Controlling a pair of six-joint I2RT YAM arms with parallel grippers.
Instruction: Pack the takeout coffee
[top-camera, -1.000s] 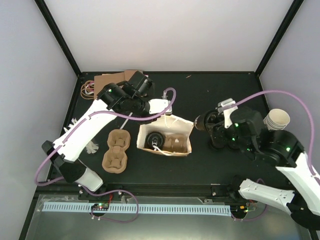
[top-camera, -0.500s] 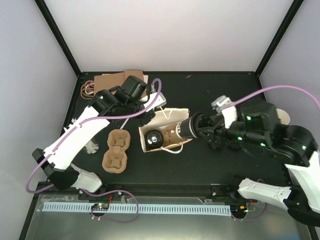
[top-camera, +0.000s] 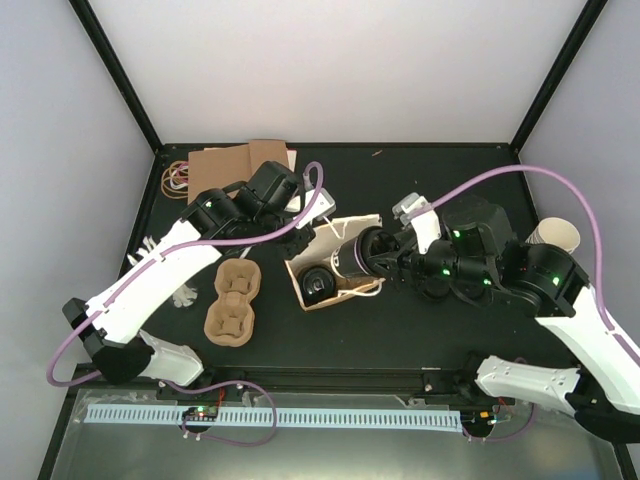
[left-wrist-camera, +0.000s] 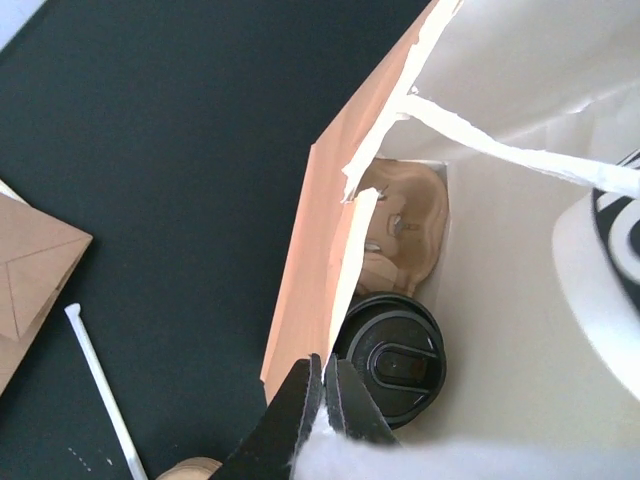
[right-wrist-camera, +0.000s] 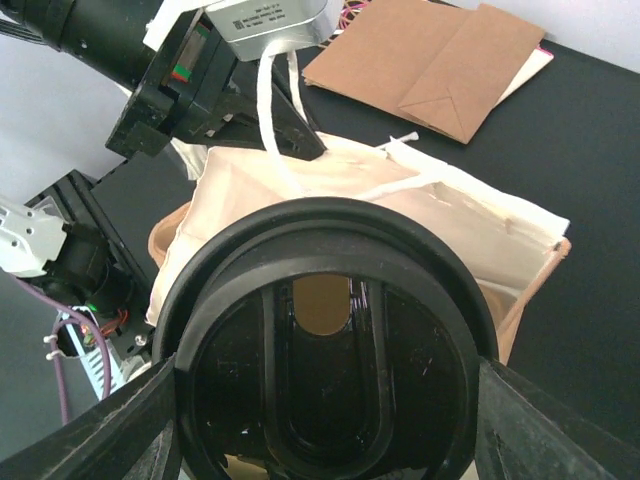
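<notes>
A takeout coffee cup (top-camera: 350, 258) with a black lid (right-wrist-camera: 325, 340) lies on its side at the mouth of the cream paper bag (top-camera: 338, 232), base pointing into it. My right gripper (top-camera: 378, 256) is shut on this cup, its fingers (right-wrist-camera: 545, 430) flanking the lid. A second lidded cup (top-camera: 318, 285) stands inside the bag (left-wrist-camera: 480, 300), next to a pulp tray (left-wrist-camera: 405, 225). My left gripper (left-wrist-camera: 328, 385) is shut on the bag's brown side edge (left-wrist-camera: 330, 270), holding the bag tilted open.
A second brown pulp tray (top-camera: 232, 300) lies on the table left of the bag. Flat brown paper bags (top-camera: 240, 160) and rubber bands (top-camera: 178, 178) sit at the back left. A stack of cream cups (top-camera: 553, 238) stands at the right. A white straw (left-wrist-camera: 100, 385) lies beside the bag.
My right arm has carried the cup leftward from right of the bag to its mouth. The left gripper has tilted the bag towards the cup.
</notes>
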